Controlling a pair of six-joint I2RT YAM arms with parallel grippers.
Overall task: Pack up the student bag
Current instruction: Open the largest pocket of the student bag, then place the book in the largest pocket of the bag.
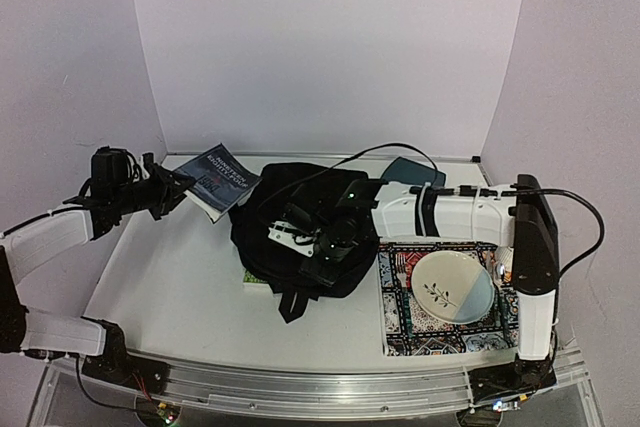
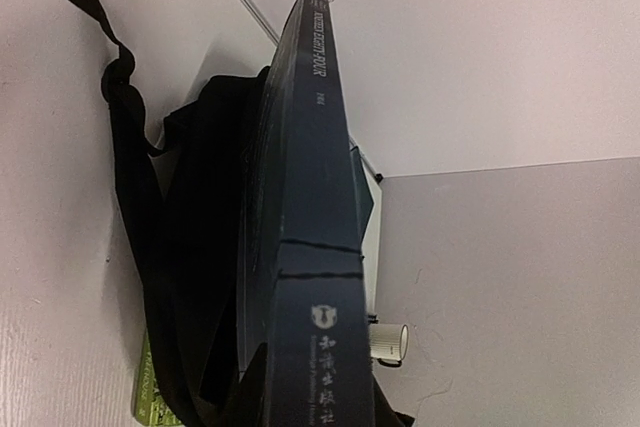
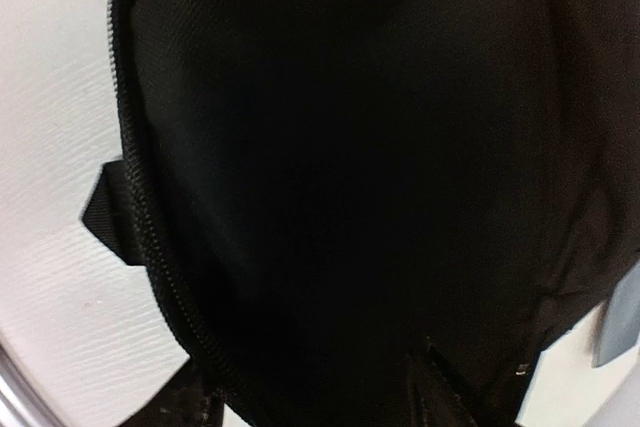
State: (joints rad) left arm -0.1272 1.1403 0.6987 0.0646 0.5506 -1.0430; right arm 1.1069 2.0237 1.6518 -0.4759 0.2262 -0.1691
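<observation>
Black soft fabric backpack [image 1: 262,222] with straps lies on the white table [image 1: 180,287] directly under the right claw [image 1: 322,247]. That claw's fingers are lost against the dark cloth, so I cannot tell whether they are spread or pressed together. The left claw [image 1: 180,190], raised off the table, pinches a dark blue paperback book [image 1: 226,179], which sticks out ahead of it towards the backpack.

Plate [image 1: 452,285] on patterned mat [image 1: 398,325]
</observation>
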